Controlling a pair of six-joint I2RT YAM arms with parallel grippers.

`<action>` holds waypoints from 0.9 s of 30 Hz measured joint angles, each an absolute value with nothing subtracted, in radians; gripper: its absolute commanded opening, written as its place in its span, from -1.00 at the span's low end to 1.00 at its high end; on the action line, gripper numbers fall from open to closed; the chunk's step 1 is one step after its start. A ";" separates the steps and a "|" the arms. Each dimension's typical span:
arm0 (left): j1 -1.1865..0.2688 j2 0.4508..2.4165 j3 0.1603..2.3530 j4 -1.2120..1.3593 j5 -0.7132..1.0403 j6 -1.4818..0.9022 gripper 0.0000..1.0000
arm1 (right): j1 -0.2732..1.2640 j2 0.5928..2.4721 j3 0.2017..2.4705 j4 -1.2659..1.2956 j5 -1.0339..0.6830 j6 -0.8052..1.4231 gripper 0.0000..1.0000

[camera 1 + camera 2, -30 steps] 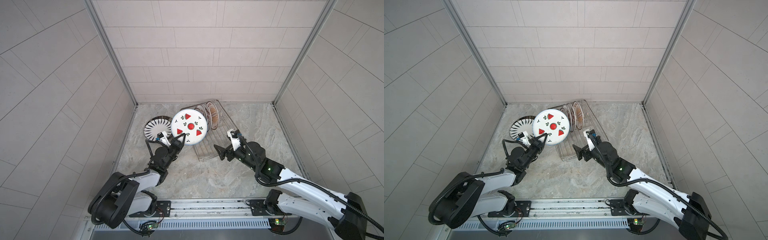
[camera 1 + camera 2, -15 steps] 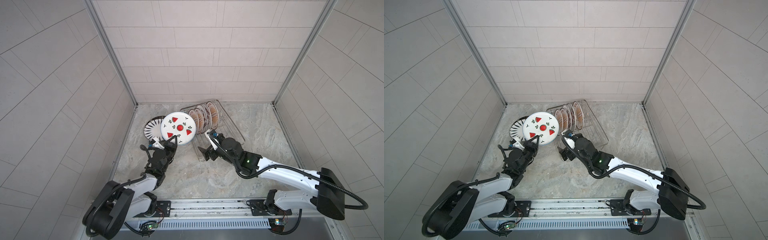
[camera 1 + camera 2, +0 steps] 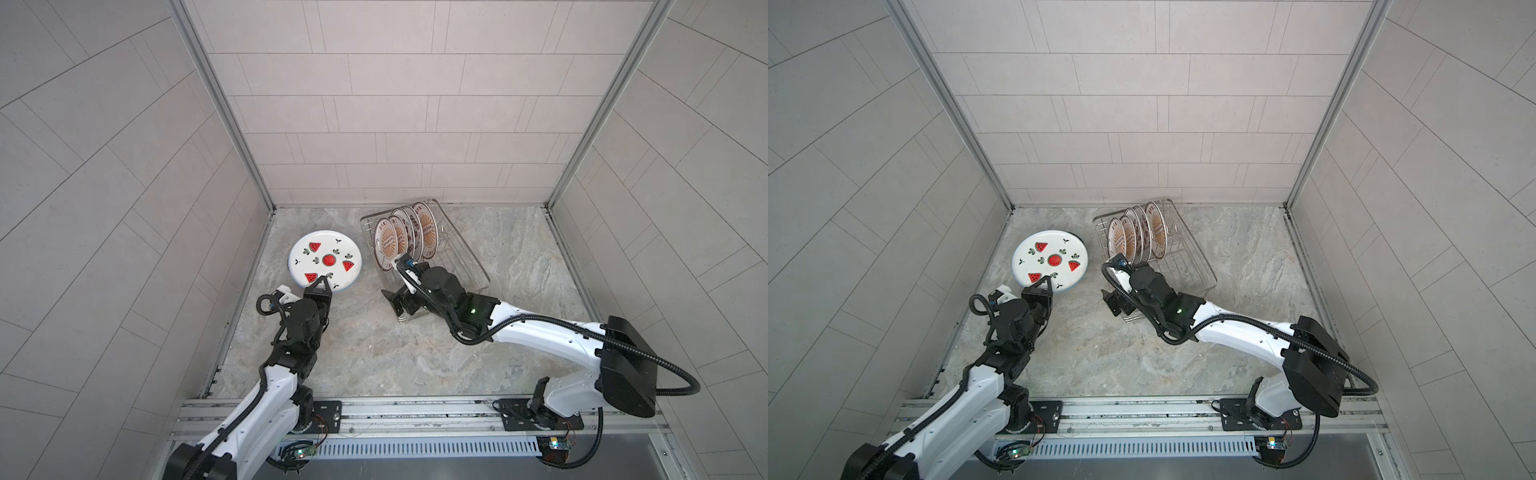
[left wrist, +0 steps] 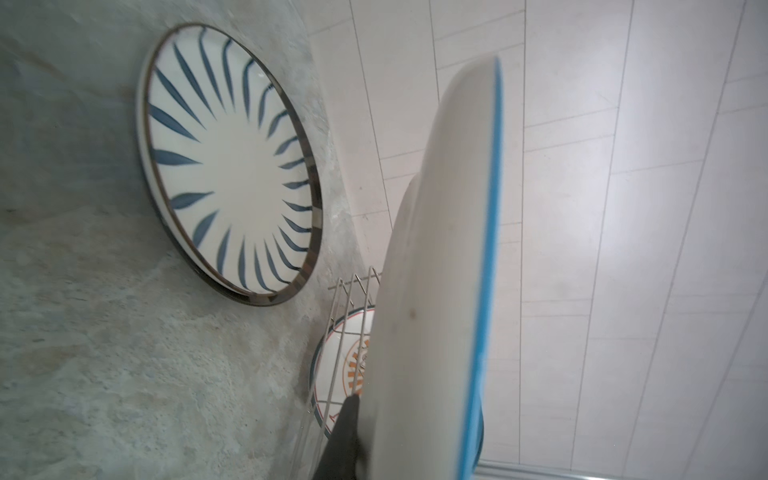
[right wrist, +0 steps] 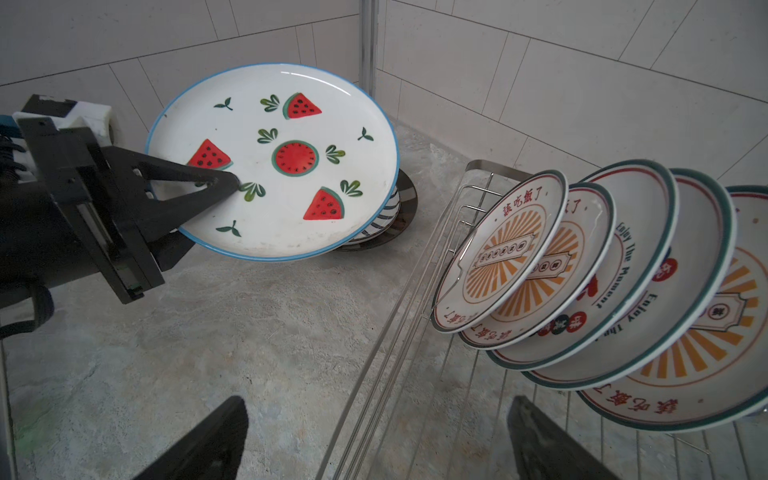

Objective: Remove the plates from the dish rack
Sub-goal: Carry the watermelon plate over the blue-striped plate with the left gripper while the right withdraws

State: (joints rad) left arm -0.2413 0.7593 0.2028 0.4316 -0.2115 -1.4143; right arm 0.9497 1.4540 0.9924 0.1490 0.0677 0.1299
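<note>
My left gripper (image 3: 320, 284) (image 3: 1042, 284) (image 5: 224, 183) is shut on the near rim of the red-watermelon plate (image 3: 325, 259) (image 3: 1050, 259) (image 5: 274, 162) (image 4: 436, 291). It holds the plate nearly flat, well above the dark-striped plate (image 4: 228, 166) (image 5: 386, 216) lying on the floor. The dish rack (image 3: 457, 249) (image 3: 1187, 257) (image 5: 415, 332) holds several upright orange-sunburst plates (image 3: 405, 237) (image 3: 1138, 237) (image 5: 582, 270). My right gripper (image 5: 376, 401) (image 3: 401, 305) (image 3: 1119, 305) is open and empty, its fingers astride the rack's left rim, just short of the nearest plate.
Tiled walls close in the marble floor (image 3: 415, 353) on three sides. The striped plate lies near the left wall's corner. The rack's front half (image 3: 461, 270) is bare wire. Both arm bases sit on the front rail (image 3: 374, 411).
The left gripper has carried the watermelon plate leftward and down, over the striped plate. The right arm has swung left and in toward the rack's front plates.
</note>
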 measured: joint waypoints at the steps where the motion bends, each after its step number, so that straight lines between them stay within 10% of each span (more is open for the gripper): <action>1: -0.225 0.763 0.205 0.416 -0.210 -1.418 -1.00 | 0.951 1.463 1.002 0.148 0.064 0.130 0.98; 27: -0.090 1.120 0.321 0.373 -0.234 -1.452 -1.00 | 0.970 1.594 1.086 0.115 0.020 0.126 0.95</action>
